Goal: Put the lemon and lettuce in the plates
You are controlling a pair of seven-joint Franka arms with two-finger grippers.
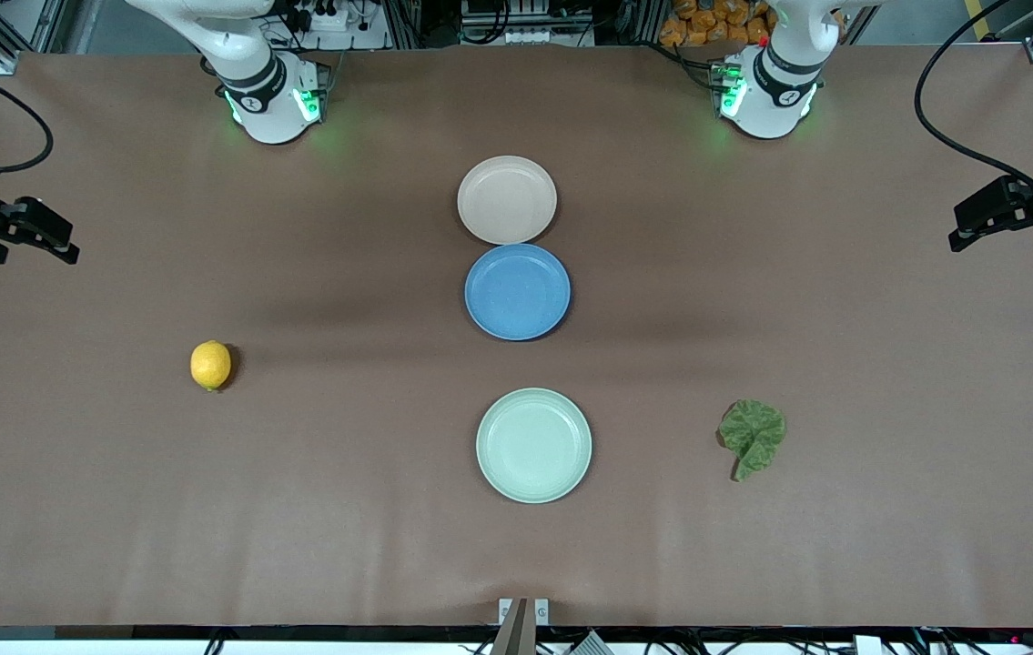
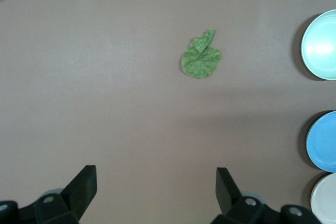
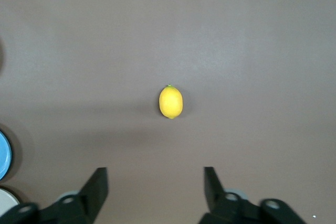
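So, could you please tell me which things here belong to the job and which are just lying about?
Part of the job:
lemon
lettuce
beige-pink plate
mint green plate

Just lying about:
blue plate, between the other two plates

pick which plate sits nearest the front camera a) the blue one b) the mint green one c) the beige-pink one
b: the mint green plate lies lowest in the front view, with the blue plate farther from the camera and the beige-pink plate farthest, closest to the robots' bases.
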